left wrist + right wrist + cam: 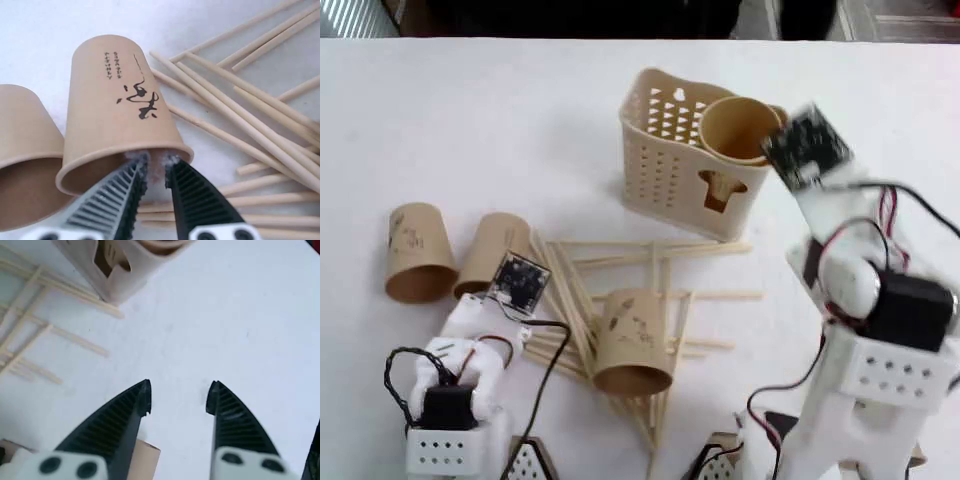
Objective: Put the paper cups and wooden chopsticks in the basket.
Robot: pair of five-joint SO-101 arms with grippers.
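Left tool nearly closed, apparently pinching rim of paper cup lying beside chopsticks on table. Right tool spread wide, holding nothing, near basket with second cup inside.

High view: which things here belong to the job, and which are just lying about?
Job: basket; wooden chopsticks; paper cup already in the basket; far-left cup; held cup, in the left gripper; third cup, on the chopsticks.
Just lying about: black cable beside the left arm.

Four paper cups, one basket, upward of ten wooden chopsticks.
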